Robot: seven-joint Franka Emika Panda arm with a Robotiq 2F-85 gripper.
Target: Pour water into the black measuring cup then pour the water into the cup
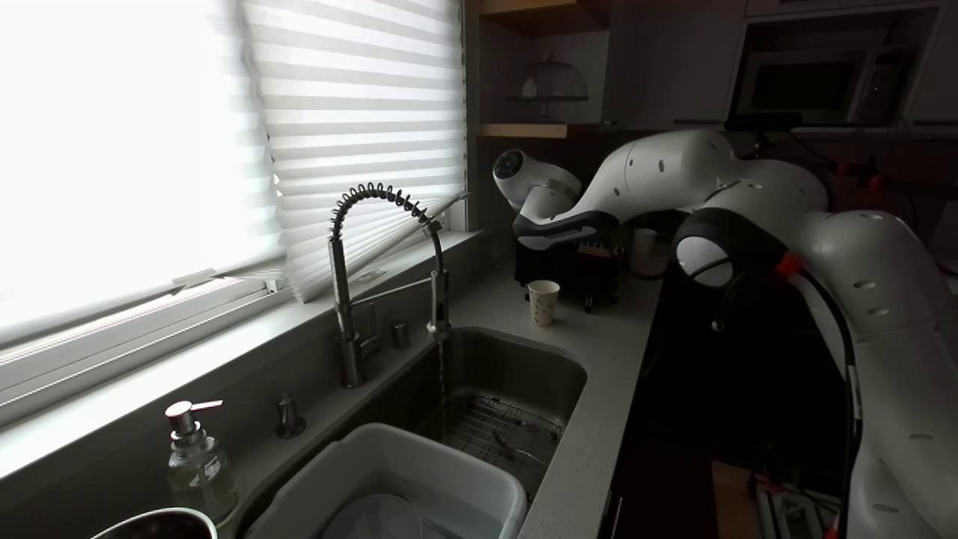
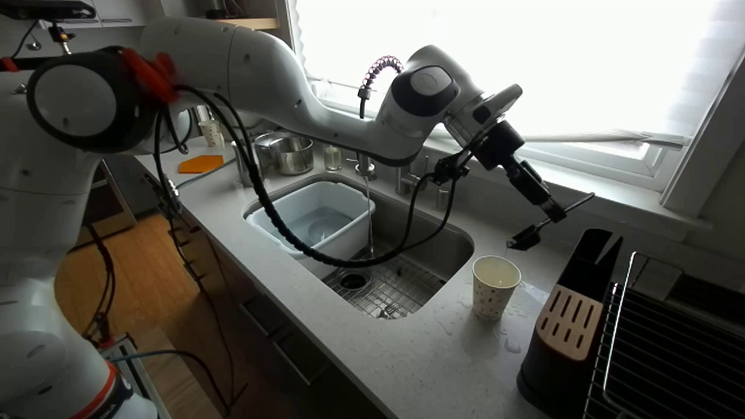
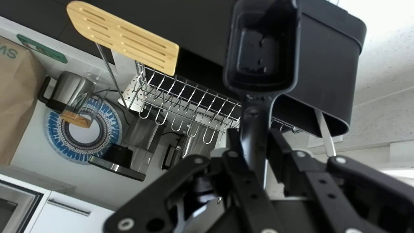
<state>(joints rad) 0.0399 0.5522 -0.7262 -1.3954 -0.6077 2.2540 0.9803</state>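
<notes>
Wrist view alone shows me wet beads (image 3: 259,61) inside the black measuring cup (image 3: 261,77); my fingers (image 3: 278,144) are clamped on its handle (image 3: 255,126), with just that between them. Only an exterior view shows it tilted, near and above the rim of the speckled cup (image 2: 493,299), which in both exterior views stands upright on the tabletop (image 2: 430,361) beside the sink (image 2: 451,256). Farther on, water (image 1: 441,370) streams from the tap (image 1: 340,292).
</notes>
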